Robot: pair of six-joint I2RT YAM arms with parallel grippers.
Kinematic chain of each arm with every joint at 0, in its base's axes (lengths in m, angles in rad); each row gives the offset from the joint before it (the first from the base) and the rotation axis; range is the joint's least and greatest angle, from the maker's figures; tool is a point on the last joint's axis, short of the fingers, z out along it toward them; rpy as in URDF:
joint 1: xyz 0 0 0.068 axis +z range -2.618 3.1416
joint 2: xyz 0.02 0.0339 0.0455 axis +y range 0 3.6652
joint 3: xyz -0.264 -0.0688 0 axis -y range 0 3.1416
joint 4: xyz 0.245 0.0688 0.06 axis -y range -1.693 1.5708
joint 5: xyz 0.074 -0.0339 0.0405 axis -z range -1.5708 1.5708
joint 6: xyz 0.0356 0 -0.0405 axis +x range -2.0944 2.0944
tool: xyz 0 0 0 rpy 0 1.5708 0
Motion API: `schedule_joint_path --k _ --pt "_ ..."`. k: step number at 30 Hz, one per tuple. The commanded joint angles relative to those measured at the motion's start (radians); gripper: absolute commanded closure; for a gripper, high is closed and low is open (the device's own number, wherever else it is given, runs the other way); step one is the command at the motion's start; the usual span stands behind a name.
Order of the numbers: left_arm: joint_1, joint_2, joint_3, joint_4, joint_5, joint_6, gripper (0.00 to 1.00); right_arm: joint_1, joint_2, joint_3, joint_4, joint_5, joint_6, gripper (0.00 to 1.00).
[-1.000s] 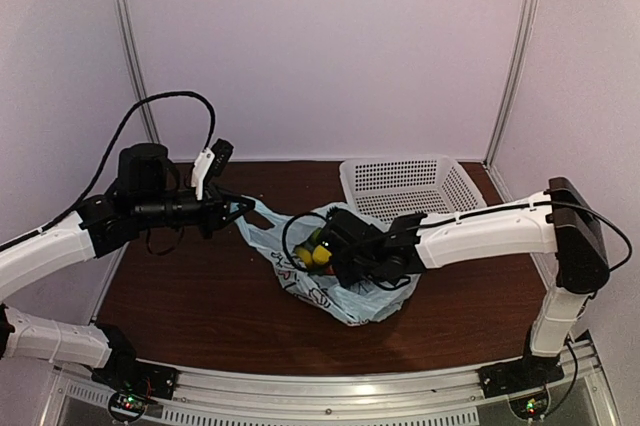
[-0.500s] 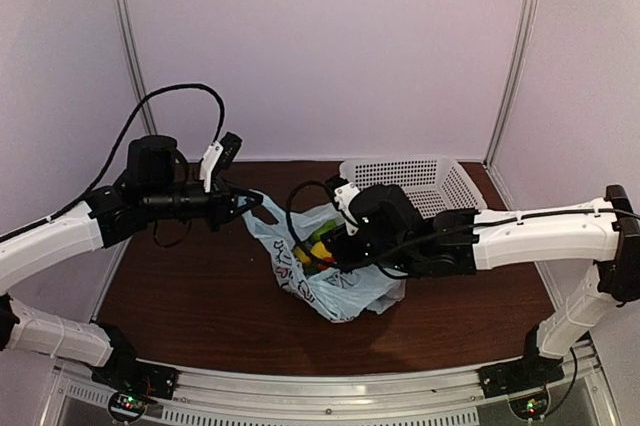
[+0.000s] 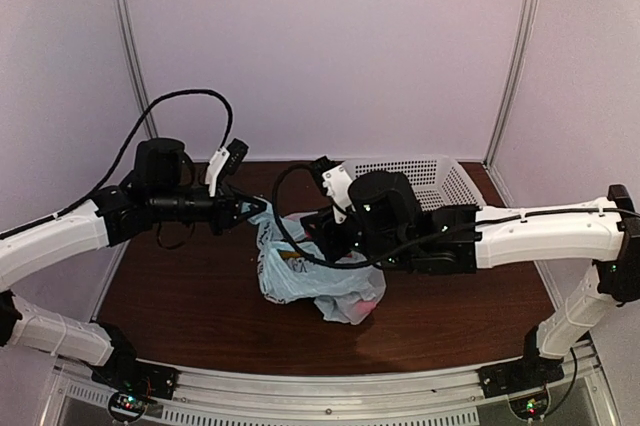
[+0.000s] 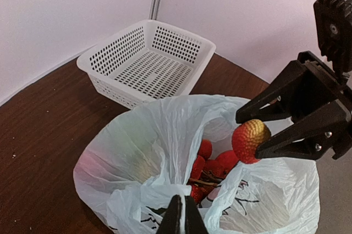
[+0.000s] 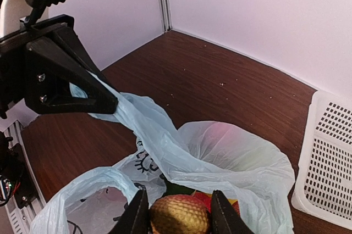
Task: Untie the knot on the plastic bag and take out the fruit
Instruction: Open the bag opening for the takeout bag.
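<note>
Risen above the plastic bag (image 4: 137, 151), right gripper (image 4: 249, 135) pinches fruit (image 4: 248, 143), perhaps apple or peach.

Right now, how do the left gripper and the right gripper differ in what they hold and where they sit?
The left gripper is pinched shut on a thin bunched strip of the plastic bag, while the right gripper clamps a round red-and-yellow fruit. The left gripper sits at the bag's rim with plastic stretched toward it; the right gripper is above the open mouth. Both are shut on something.
</note>
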Motion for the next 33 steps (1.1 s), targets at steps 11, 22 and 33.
schedule_joint_path --k 11,22,33 --pt "-0.059 -0.183 -0.076 0.096 -0.171 -0.151 0.05 0.008 0.046 -0.114 0.048 -0.004 0.149 0.68" --pt "-0.439 -0.135 -0.113 0.081 -0.439 -0.294 0.03 0.011 -0.086 -0.163 -0.017 0.022 0.146 0.2" --pt "-0.534 -0.029 -0.081 0.106 -0.559 -0.316 0.03 0.051 -0.232 -0.289 -0.206 0.084 0.292 0.17"
